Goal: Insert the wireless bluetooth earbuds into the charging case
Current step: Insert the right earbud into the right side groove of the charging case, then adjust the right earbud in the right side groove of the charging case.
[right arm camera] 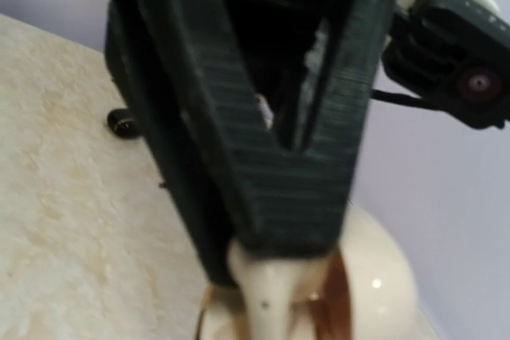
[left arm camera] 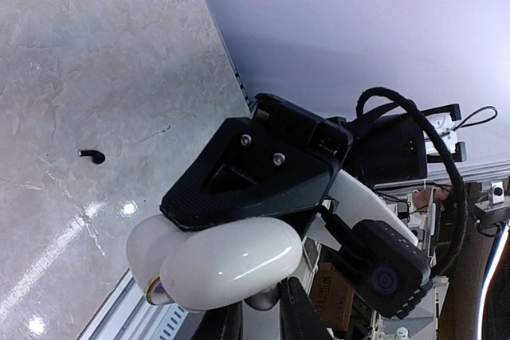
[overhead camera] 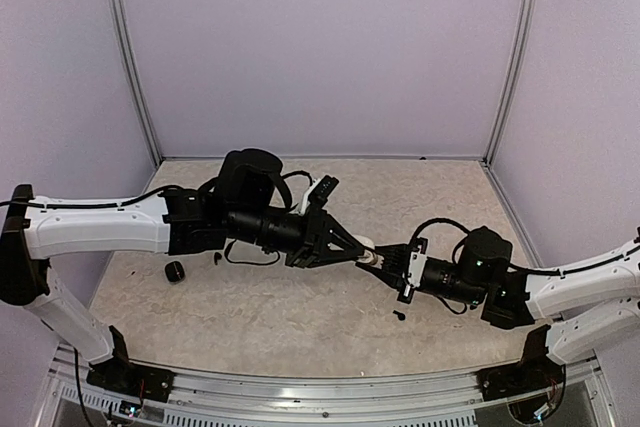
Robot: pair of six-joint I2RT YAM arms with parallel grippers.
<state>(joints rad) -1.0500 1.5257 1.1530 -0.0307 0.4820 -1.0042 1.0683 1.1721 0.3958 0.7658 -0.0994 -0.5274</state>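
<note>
Well, looking at the white charging case (left arm camera: 227,264) hanging over the bench (overhead camera: 300,317) roughly dead centre, flipped open into two glossy lobes. Pinched at its edge by the left gripper (overhead camera: 354,247), reaching in from 9 o'clock in the overhead view. Then, from 3 o'clock, got the right gripper (overhead camera: 386,260) closed on the same case, gripping it, with the fingertips buried behind the shell in every view. Can't see into the case either; just a brassy bit at one end and an amber smear in the blurry right wrist shot. Spotted one black earbud (overhead camera: 399,315) loose on the bench at about 5 o'clock from that case, clearly apart from it. Also a black case (overhead camera: 174,272) sitting way off at 9 o'clock, open or shut impossible to tell, contents hidden. Tiny dark speck (overhead camera: 216,258) at its 2 o'clock, too small to name.
</note>
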